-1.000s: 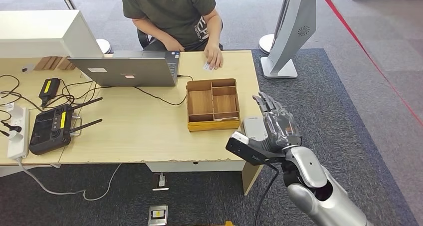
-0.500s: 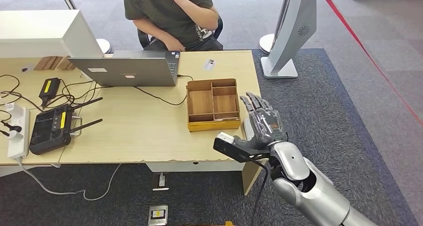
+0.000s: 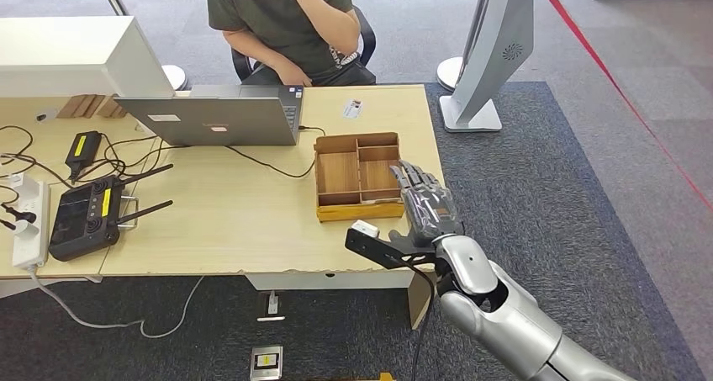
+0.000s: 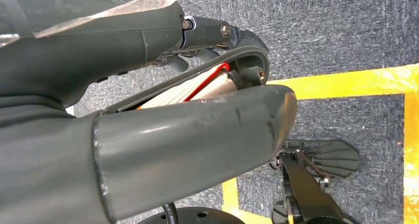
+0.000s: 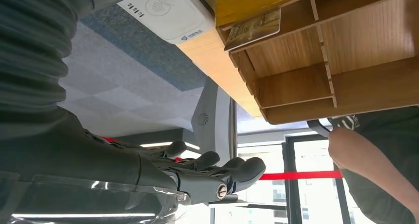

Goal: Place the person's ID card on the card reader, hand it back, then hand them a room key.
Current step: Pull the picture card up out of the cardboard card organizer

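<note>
Grey carpet all round, red barrier tape [image 3: 618,91] off to the right, white stand [image 3: 488,57] beyond the table corner. Pale wood table [image 3: 252,221] carrying laptop [image 3: 214,116], black controller [image 3: 84,217], power strip [image 3: 29,221] with cables, wooden compartment tray [image 3: 359,175] near the right end. ID card [image 3: 352,108] lying flat at the far edge, just beyond the tray, within the seated person's [image 3: 290,23] reach but not in their hand. White card reader [image 5: 165,14] on the near right corner beside the tray, seen in the right wrist view; a card [image 5: 253,28] standing in the tray's near slot, probably the room key.

Right robot hand [image 3: 425,209] raised over the near right corner, fingers extended and apart, grasping nothing. Left robot hand [image 4: 148,150] hanging over the floor; fingers open.

Step judged: the very first, reaching for the ID card, nothing yet picked up. Next move calls for a long forward reach past the tray, then a thin pinch off a flat surface; hard to get under the card.

Room: open air above the tray and to the right of the table. Tray walls and the table's right edge close to the path; laptop cable [image 3: 269,164] left of the tray, out of the way.
</note>
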